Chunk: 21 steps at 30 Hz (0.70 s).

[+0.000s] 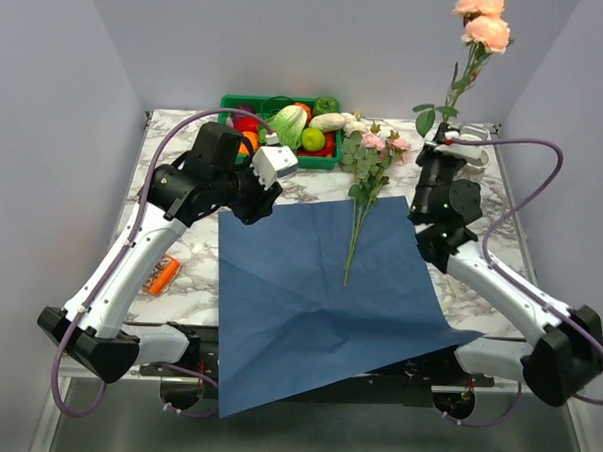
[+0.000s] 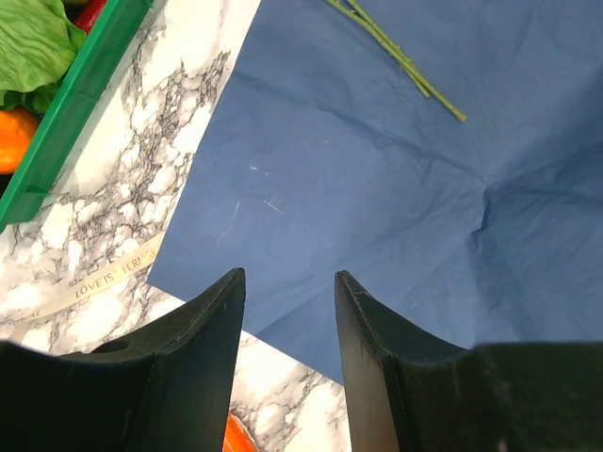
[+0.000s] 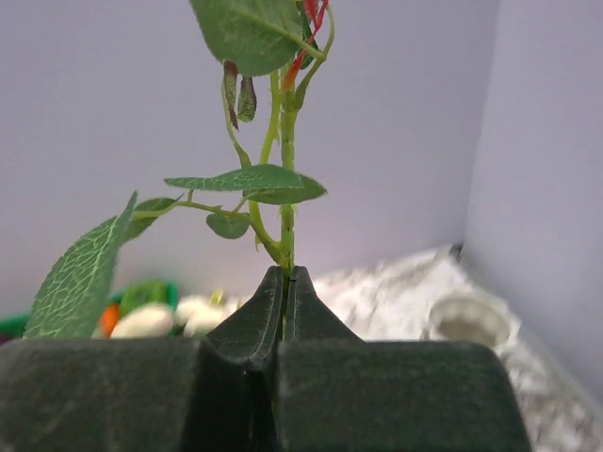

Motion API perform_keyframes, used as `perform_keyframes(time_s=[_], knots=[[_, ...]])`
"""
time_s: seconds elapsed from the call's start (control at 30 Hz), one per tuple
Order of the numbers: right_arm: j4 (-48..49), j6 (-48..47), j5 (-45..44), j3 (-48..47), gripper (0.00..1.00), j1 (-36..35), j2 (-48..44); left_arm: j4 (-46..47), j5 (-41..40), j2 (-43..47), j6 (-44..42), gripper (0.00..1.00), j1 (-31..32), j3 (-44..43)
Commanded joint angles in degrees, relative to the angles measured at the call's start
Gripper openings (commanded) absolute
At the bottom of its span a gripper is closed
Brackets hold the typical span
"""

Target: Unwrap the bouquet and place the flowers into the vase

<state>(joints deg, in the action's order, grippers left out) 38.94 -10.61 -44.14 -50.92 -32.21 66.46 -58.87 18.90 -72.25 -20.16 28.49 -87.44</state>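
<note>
Now rose stem [image 3: 286,179] is clamped in right gripper [image 3: 285,276], left gripper [image 2: 288,282] open; vase [image 3: 468,318] at 4 o'clock should be targeted next.

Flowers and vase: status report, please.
Right gripper shut on a rose stem, upright. Left gripper open, empty, over the blue paper. Other flowers lie on the paper. Nothing blocking the vase.

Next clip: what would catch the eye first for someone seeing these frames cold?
The peach roses stand high at the far right, their stem pinched in the shut right gripper, with the vase standing nearby. The blue paper lies spread flat in the middle, the remaining flowers lying across its far edge. The left gripper hovers open over the paper's left edge.
</note>
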Motion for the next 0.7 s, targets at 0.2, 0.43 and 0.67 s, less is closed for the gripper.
perform_keyframes(time_s=[0.2, 0.43, 0.67], knots=[[38.08, -26.94, 0.19, -15.79, 0.01, 10.21, 13.09, 2.62, -0.35, 0.88, -2.16, 0.52, -0.98, 2.01], [31.73, -19.62, 1.69, -16.06, 0.01, 15.15, 11.24, 2.71, 0.70, 0.71, -2.95, 0.52, -1.95, 2.71], [33.74, -21.72, 2.13, -17.72, 0.01, 17.61, 14.66, 2.89, 1.41, 0.44, -3.57, 0.52, -2.91, 3.24]])
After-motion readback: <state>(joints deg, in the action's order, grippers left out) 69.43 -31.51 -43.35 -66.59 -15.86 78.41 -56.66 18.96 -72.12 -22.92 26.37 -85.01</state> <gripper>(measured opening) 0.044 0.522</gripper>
